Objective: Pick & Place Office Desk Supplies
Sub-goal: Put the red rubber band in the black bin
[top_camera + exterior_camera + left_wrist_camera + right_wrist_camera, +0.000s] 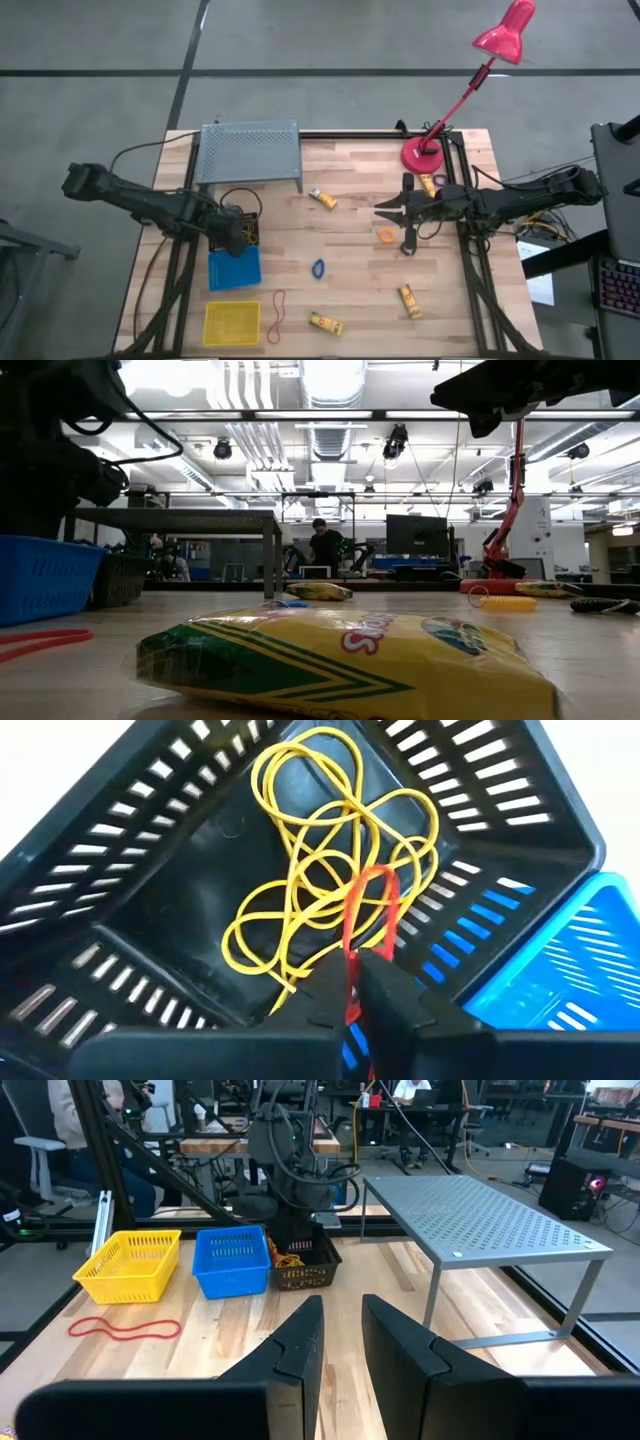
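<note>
My left gripper hangs over the black bin, shut on a red rubber band. Yellow rubber bands lie tangled on that bin's floor. My right gripper is nearly shut above the table near the lamp, just beside an orange band, touching nothing. On the tabletop lie a blue ring, a red band and several short yellow tubes. One tube fills the foreground of the low view. My left gripper pinches the red rubber band between its two fingers at one end of the loop, coming from above and pointing down into the black bin. The loop's free end reaches onto the yellow bands on the bin floor.
The blue bin and yellow bin stand in a row beside the black one. A grey perforated shelf stands at the far left, and the pink lamp's base at the far right. Bare wood lies mid-table.
</note>
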{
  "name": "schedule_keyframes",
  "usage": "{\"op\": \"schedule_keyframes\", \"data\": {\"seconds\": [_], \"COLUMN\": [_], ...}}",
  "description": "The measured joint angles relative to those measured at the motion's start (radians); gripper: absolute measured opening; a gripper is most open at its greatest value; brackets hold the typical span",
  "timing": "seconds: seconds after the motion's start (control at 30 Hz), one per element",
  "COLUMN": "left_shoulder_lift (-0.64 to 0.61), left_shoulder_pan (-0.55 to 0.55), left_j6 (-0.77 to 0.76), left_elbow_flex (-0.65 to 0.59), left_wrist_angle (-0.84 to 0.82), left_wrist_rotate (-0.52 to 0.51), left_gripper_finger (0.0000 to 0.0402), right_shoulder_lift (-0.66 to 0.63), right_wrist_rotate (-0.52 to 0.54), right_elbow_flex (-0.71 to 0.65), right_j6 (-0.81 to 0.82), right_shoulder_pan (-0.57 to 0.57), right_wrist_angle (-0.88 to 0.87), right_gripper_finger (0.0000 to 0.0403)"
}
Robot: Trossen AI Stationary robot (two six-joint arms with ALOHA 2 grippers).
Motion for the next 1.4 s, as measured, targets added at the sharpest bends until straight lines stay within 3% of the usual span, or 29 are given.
{"op": "schedule_keyframes", "data": {"seconds": [0.33,0.43,0.6,0.83,1.0,1.1,1.27,1.4], "left_shoulder_lift": [-0.03,-0.068,-0.129,-0.131,-0.09,-0.05,0.082,0.202], "left_shoulder_pan": [0.012,0.013,0.014,0.014,0.014,-0.003,-0.074,-0.14], "left_j6": [-0.018,0.049,0.126,0.175,0.001,-0.182,-0.404,-0.564], "left_elbow_flex": [0.0,0.013,0.114,0.306,0.38,0.391,0.396,0.411], "left_wrist_angle": [0.026,0.02,-0.031,-0.159,-0.253,-0.242,-0.157,-0.022], "left_wrist_rotate": [0.0,-0.006,-0.092,-0.119,-0.131,-0.075,0.013,0.019], "left_gripper_finger": [0.014,0.0162,0.0177,0.0175,0.0175,0.0175,0.0175,0.0175], "right_shoulder_lift": [0.0,0.0,0.0,0.0,0.0,0.0,0.0,0.0], "right_wrist_rotate": [0.0,0.0,0.0,0.0,0.0,0.0,0.0,0.0], "right_elbow_flex": [0.0,0.0,0.0,0.0,0.0,0.0,0.0,0.0], "right_j6": [0.0,0.0,0.0,0.001,0.0,0.001,0.001,0.001], "right_shoulder_pan": [0.0,0.0,0.0,0.0,0.0,0.0,0.0,0.0], "right_wrist_angle": [0.0,0.0,0.0,0.0,0.0,0.0,0.0,0.0], "right_gripper_finger": [0.0068,0.0068,0.0068,0.0068,0.0068,0.0068,0.0068,0.0068]}}
